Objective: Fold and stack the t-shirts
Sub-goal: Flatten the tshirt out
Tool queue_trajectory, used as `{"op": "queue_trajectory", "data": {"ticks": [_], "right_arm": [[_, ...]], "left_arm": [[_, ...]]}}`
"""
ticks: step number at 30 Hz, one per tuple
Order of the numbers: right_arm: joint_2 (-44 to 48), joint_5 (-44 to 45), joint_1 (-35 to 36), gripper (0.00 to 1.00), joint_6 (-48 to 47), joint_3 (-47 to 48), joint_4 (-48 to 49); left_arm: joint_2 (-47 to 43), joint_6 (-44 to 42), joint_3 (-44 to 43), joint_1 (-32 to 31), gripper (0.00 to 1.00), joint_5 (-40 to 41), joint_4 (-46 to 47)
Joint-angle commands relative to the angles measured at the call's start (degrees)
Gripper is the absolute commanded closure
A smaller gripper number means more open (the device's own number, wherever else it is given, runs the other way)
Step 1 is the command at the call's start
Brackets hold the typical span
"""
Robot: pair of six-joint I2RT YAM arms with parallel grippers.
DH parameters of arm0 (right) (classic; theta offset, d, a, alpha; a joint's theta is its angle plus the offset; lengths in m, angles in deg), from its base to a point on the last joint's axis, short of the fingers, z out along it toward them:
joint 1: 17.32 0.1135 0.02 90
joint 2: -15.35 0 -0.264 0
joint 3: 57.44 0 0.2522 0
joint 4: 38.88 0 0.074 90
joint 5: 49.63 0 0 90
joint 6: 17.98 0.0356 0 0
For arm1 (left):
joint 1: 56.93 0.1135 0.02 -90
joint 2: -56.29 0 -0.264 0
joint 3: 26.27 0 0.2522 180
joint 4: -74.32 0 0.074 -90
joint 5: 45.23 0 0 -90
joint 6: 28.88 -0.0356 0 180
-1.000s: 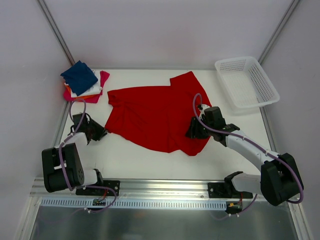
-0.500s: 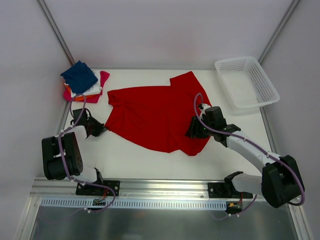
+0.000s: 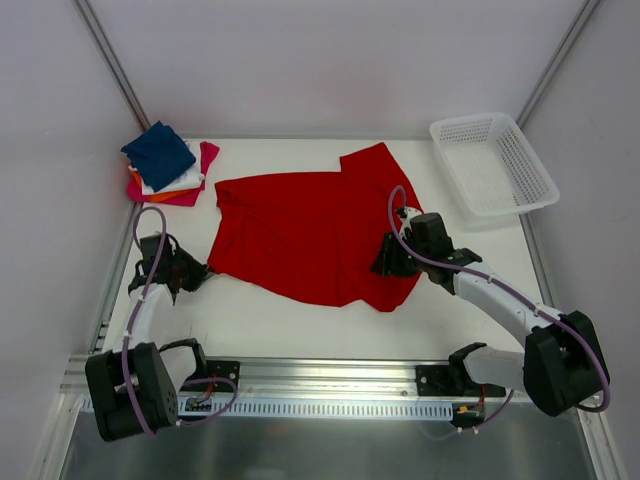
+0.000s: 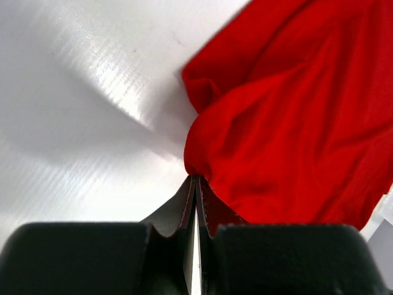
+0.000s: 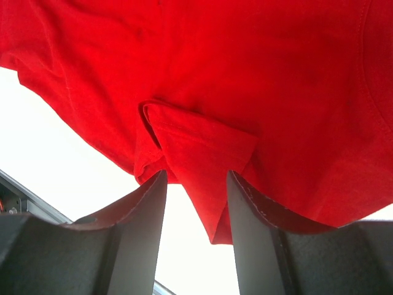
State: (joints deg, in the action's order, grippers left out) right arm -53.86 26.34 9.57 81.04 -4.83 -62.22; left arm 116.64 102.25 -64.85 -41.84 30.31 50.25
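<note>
At the far left sits the stack of folded tees (image 3: 165,165). Our left gripper (image 4: 195,178) has its jaws clenched on the near-left corner of the red t-shirt (image 3: 300,230), spread mid-surface (image 3: 260,320); we judge it means to tug the cloth flat. Our right gripper (image 5: 196,177) straddles a folded edge at the shirt's near right, jaws apart, squeezing nothing.

No writing, label, brand, number or sign is readable in any view; the red t-shirt (image 3: 300,235), folded t-shirts (image 3: 165,165) and mesh basket (image 3: 530,165) look plain.
</note>
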Motion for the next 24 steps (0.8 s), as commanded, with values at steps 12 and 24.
{"op": "queue_trajectory", "data": {"ticks": [12,24], "right_arm": [[-0.14,-1.10,0.44,0.53,1.36,1.14,2.73],[0.48,-1.01,0.44,0.53,1.44,0.79,2.82]], "left_arm": [[-19.30,0.53,-4.27,-0.59,1.00,2.60,-22.65],[-27.31,4.93,-3.31,-1.73,1.00,3.74,-24.94]]}}
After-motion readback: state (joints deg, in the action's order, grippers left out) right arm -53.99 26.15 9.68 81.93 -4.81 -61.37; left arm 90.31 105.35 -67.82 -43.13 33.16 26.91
